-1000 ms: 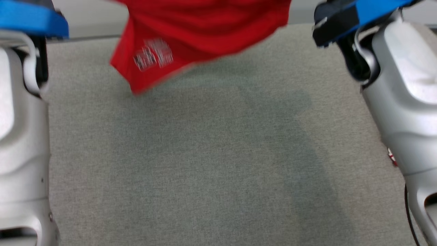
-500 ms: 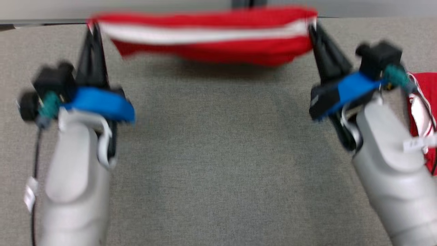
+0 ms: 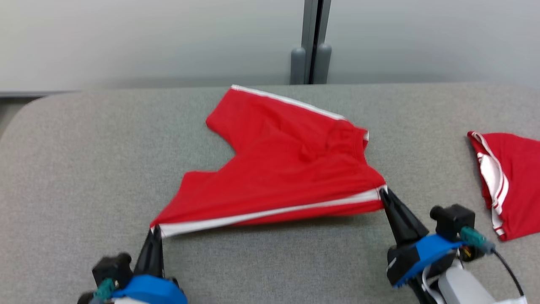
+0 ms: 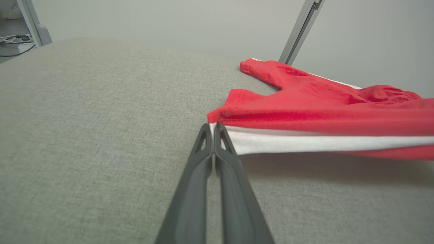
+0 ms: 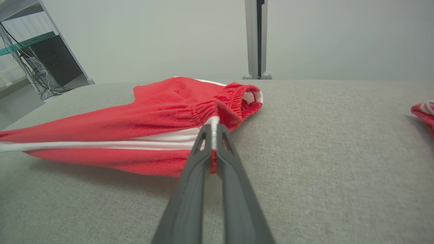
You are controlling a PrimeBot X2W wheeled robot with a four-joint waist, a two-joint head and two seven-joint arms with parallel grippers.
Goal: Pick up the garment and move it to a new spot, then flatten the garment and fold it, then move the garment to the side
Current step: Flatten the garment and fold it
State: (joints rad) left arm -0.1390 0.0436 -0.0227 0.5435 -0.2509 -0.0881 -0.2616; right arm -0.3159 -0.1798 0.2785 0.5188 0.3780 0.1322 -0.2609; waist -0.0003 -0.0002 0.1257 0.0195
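Note:
The garment (image 3: 287, 169) is a pair of red shorts with a white side stripe, spread over the middle of the grey table (image 3: 84, 169). Its near striped edge is lifted slightly and stretched between my two grippers. My left gripper (image 3: 154, 230) is shut on the leg-hem corner of the garment (image 4: 305, 112), seen close up at the left gripper (image 4: 213, 126). My right gripper (image 3: 383, 192) is shut on the waistband corner of the garment (image 5: 152, 115), with the fabric pinched at the right gripper (image 5: 213, 127). The far leg lies flat toward the table's back edge.
A second red garment with white stripes (image 3: 506, 177) lies at the table's right edge, also visible as the red garment (image 5: 423, 112). A grey post (image 3: 311, 42) stands behind the table against a pale wall. A shelf with cables (image 5: 30, 57) stands off to the left.
The head camera has tilted up and the whole picture has shifted. The garment, hanging in the air between my grippers before, now lies spread on the table, near edge still held.

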